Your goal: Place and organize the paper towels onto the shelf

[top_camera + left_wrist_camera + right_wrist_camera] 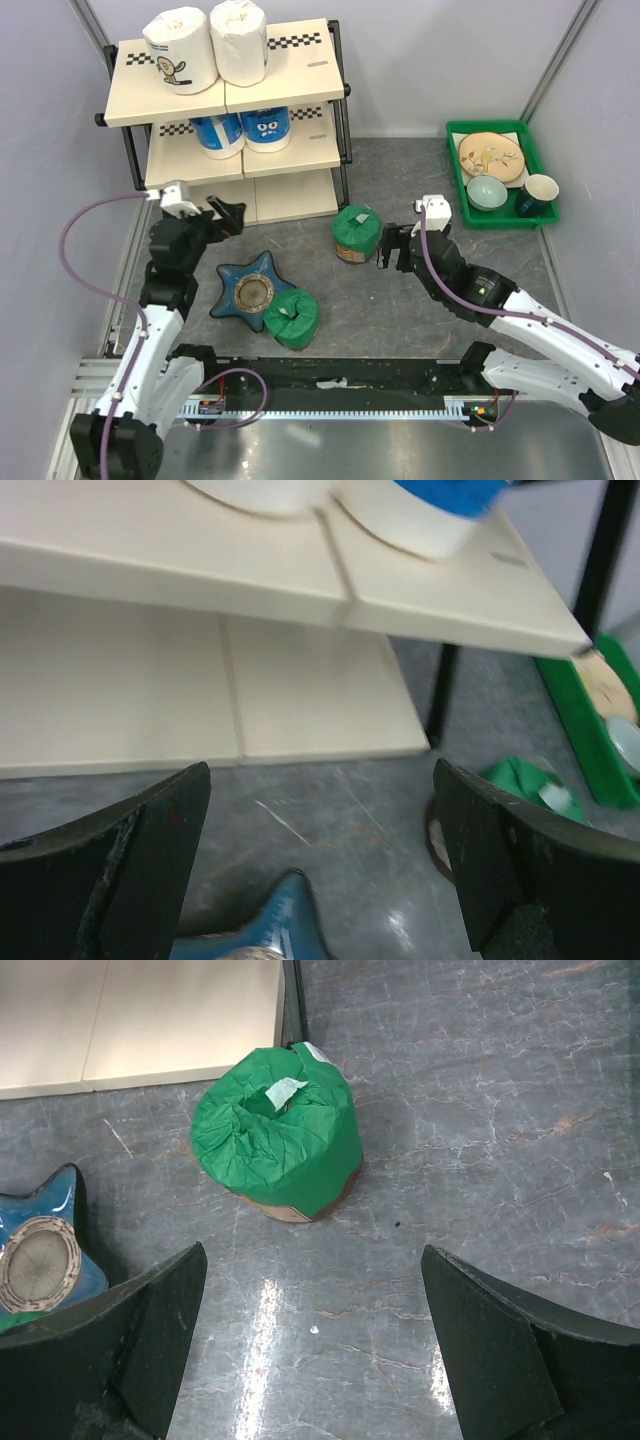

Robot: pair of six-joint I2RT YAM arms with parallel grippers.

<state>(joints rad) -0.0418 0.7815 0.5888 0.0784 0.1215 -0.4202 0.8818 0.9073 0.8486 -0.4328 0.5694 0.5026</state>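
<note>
The shelf (290,100) stands at the back left, with two white paper towels (182,48) on its top board and two blue ones (243,130) on the middle board. One green roll (356,233) stands on the grey floor right of the shelf foot, also seen as the green roll (277,1145) in the right wrist view. Another green roll (292,319) lies at the front beside the star dish. My left gripper (226,215) hangs open before the bottom board (300,695), empty. My right gripper (390,248) is open just right of the standing green roll, apart from it.
A blue star-shaped dish (250,290) lies between the arms, its tip (285,915) showing under the left jaws. A green tray (455,170) of dishes sits at the back right. A black shelf leg (445,695) stands near the left gripper.
</note>
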